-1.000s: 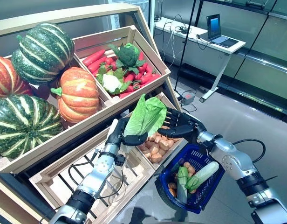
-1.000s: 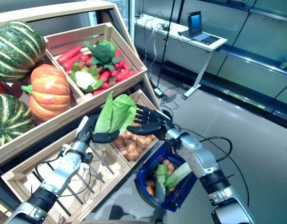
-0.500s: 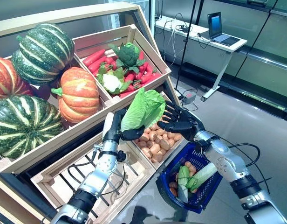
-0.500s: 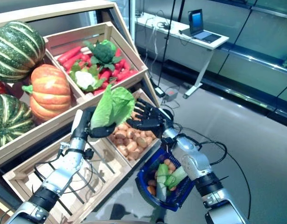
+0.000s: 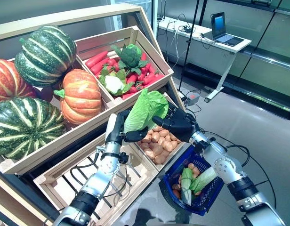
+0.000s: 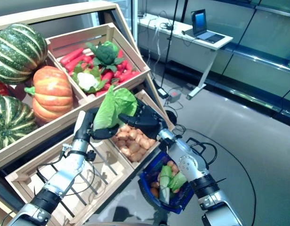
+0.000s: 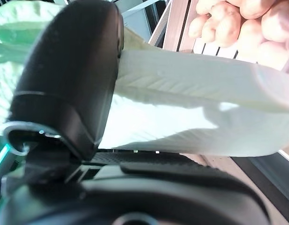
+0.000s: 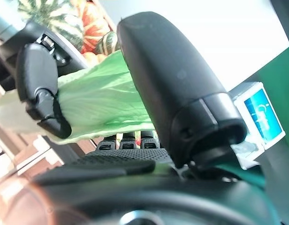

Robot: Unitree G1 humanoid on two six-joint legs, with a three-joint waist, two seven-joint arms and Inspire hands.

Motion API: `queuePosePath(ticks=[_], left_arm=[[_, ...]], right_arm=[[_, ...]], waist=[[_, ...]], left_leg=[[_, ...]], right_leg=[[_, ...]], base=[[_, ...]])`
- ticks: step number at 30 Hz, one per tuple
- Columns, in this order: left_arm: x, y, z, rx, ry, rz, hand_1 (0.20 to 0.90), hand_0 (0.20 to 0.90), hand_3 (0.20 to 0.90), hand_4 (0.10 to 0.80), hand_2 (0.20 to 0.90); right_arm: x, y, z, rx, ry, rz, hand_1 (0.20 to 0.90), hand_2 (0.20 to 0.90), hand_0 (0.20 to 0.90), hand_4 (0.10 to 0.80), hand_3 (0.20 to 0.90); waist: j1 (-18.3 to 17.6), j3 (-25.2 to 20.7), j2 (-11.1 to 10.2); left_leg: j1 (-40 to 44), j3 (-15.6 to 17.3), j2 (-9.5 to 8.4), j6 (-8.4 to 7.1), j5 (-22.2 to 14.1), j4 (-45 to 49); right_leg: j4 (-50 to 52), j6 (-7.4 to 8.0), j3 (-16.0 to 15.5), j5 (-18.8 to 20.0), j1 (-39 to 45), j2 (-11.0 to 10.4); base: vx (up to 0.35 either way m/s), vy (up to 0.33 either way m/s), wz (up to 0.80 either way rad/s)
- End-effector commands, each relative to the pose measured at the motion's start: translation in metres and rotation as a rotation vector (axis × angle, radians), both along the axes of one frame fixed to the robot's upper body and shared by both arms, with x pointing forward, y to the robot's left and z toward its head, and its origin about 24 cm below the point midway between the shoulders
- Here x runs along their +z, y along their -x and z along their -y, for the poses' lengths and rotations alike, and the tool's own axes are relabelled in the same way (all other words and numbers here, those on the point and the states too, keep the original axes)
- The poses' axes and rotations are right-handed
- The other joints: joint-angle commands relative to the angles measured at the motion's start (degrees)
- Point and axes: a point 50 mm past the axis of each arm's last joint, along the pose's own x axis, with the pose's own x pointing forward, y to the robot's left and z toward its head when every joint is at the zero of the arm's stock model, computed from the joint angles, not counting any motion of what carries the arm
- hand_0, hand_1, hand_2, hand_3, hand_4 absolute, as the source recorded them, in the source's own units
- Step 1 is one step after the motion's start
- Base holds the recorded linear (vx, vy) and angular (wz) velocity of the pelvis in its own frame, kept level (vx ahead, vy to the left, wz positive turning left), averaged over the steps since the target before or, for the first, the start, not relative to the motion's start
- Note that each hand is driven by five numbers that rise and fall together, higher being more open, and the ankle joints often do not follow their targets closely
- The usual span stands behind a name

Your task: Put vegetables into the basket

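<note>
A pale green lettuce (image 5: pixel 146 109) is held up over the potato crate (image 5: pixel 157 147). My left hand (image 5: pixel 120 133) is shut on its white stem end, the thumb (image 7: pixel 74 79) pressing on the stalk (image 7: pixel 191 108). My right hand (image 5: pixel 179 125) has come in from the right against the leafy end. In the right wrist view the leaf (image 8: pixel 102 103) lies between its thumb (image 8: pixel 172 89) and its straight fingers. A blue plastic basket (image 5: pixel 199 206) stands below my right forearm, holding green vegetables, a pale-stalked lettuce and small brown ones.
The tilted wooden stand holds striped green and orange pumpkins (image 5: pixel 79 96) at upper left. A crate of carrots, broccoli and cauliflower (image 5: pixel 124 70) sits beside them. A slatted crate (image 5: pixel 69 181) lies at lower left. A desk with a laptop (image 5: pixel 220 26) stands behind on the grey floor.
My right hand moved up, still spread at the lettuce's leafy end. The left hand lifted the lettuce slightly. The basket stayed where it was.
</note>
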Motion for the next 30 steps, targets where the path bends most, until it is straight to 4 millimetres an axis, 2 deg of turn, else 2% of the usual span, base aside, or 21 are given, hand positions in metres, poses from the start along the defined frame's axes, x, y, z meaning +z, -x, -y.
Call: queuePosePath(ticks=[1,8,16,25,30], left_arm=[[0.066,-0.031,0.034,-0.173,-0.016,0.324,0.3,0.3,0.3,0.4,0.3],[0.07,-0.03,0.05,-0.262,0.008,0.325,0.3,0.3,0.3,0.4,0.3],[0.071,-0.027,0.066,-0.369,0.007,0.311,0.3,0.3,0.3,0.4,0.3],[0.086,-0.023,0.077,-0.428,0.082,0.354,0.3,0.3,0.3,0.4,0.3],[0.094,-0.019,0.083,-0.456,0.103,0.376,0.3,0.3,0.3,0.4,0.3]], right_arm=[[0.085,-0.002,-0.037,0.211,-0.21,0.339,0.9,0.9,0.9,0.8,0.9],[0.096,-0.001,-0.058,0.293,-0.132,0.378,0.9,0.9,0.9,0.8,0.9],[0.103,0.0,-0.07,0.399,-0.055,0.419,0.9,0.9,0.9,0.8,0.9],[0.097,-0.021,-0.063,0.189,0.121,0.405,0.9,0.9,0.9,0.8,0.9],[0.096,-0.024,-0.066,0.14,0.09,0.361,0.9,0.9,0.9,0.8,0.9]], waist=[[0.2,-2.8,-1.9],[0.6,-3.1,-2.1],[1.1,-3.3,-2.5],[1.2,-3.3,-2.6],[1.4,-2.9,-2.4]], left_leg=[[-2.6,-1.1,-0.98,0.5,-1.3,0.0],[-2.7,-1.4,-1.06,0.49,-1.3,0.0],[-3.0,-1.7,-1.18,0.53,-1.3,0.0],[-3.0,-2.0,-1.13,0.52,-1.3,0.0],[-3.0,-2.1,-1.1,0.51,-1.2,0.0]], right_leg=[[0.2,-0.14,2.3,-2.0,2.0,-2.0],[0.1,-0.13,2.4,-2.0,2.0,-2.1],[0.1,-0.12,2.4,-2.1,2.0,-2.0],[0.1,-0.09,2.7,-1.9,1.9,-2.1],[0.1,-0.04,2.7,-1.7,1.9,-2.2]], base=[[0.0,0.0,0.0],[0.013,0.006,0.05],[0.002,0.001,0.0],[0.0,0.0,0.0],[0.0,0.0,0.0]])
